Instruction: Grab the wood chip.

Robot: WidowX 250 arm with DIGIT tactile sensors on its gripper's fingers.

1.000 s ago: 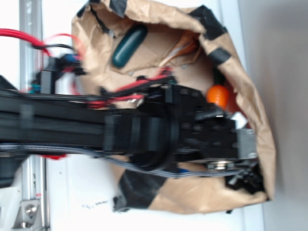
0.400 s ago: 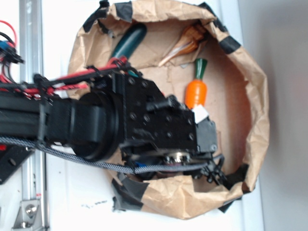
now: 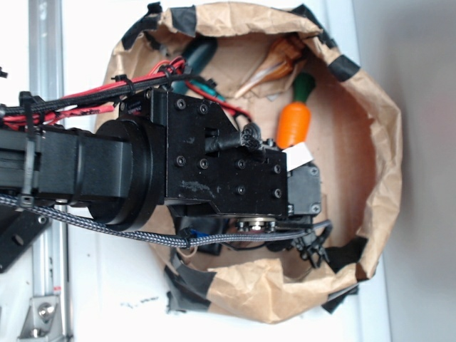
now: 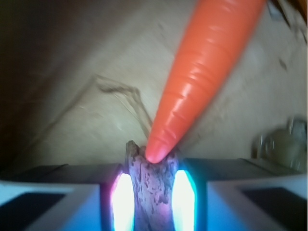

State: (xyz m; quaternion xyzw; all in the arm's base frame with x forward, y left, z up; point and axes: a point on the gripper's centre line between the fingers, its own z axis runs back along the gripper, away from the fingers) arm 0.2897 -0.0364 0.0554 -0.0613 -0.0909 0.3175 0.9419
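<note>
Crumpled brown paper [image 3: 377, 142] hides nothing from the wrist view, where we see the claw [image 4: 150, 192] clenched on the wood chip [image 4: 150, 185] beside the carrot [image 4: 202, 67], while the arm covers this outside.

The arm [image 3: 107, 171] is built of matte black housings: a round, drum-like joint is followed by a boxy wrist block [image 3: 221, 167] with bevelled corners, into which small black socket-head screws are set. A bundle of red and black wires [image 3: 107, 96] is carried above the wrist block and is bound with black cable ties. Below the block, a grey-and-black braided cable [image 3: 107, 228] is run, and beside it a round silver metal fitting [image 3: 256, 226] is seen. A small white label [image 3: 298, 154] is fixed at the block's far end. In the wrist view, the gripper [image 4: 149, 195] is shown as two pale, flat-faced fingers [image 4: 53, 197] whose inner edges are lit pink and cyan.
</note>
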